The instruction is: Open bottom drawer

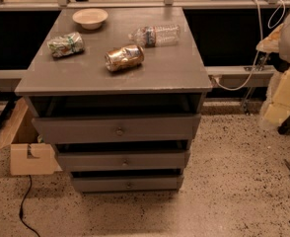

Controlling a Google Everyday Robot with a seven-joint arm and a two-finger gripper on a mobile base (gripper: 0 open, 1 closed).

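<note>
The grey cabinet [86,75] stands in the middle of the camera view with three drawers. The bottom drawer [100,183] is the lowest and looks narrowest, with a tiny round knob [129,184] at its centre. A dark gap shows above its front, as with the middle drawer [95,161] and the top drawer [76,130]. My gripper is partly in view at the right; no fingers show anywhere near the drawers.
On the cabinet top lie a pale bowl [90,18], a crumpled green packet [65,44], a gold can [124,57] and a plastic bottle [155,34]. A cardboard box [29,158] and a black cable [24,209] are at the left. My gripper [285,95] is at the right.
</note>
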